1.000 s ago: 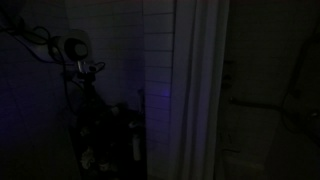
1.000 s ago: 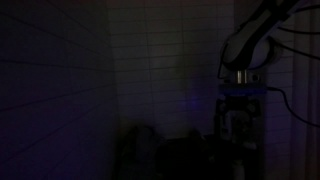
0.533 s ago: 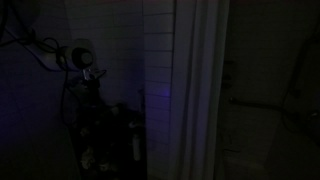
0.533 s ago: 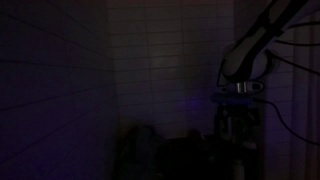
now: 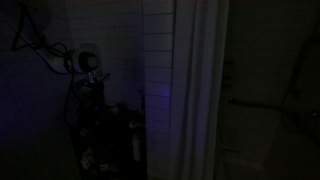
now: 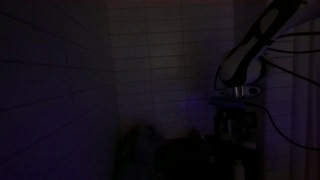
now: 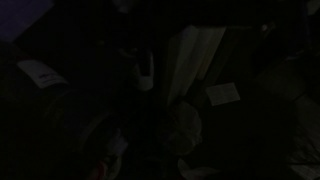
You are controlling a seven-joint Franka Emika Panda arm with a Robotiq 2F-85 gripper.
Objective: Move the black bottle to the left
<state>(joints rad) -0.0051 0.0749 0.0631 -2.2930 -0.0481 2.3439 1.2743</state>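
Claw point(image 6: 237, 104) hangs from the arm point(image 6: 250, 55) over a dark pile of clutter point(image 6: 236, 135). It is wide open, but it is too dark to tell whether it holds anything. The black bottle cannot be picked out in any view. A tiled wall point(image 5: 156, 60) stands behind. The wrist view shows only faint pale labels point(image 7: 222, 94) and other dim shapes.

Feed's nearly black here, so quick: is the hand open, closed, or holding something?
Hand: open; every view is too dark to show whether it is holding anything.
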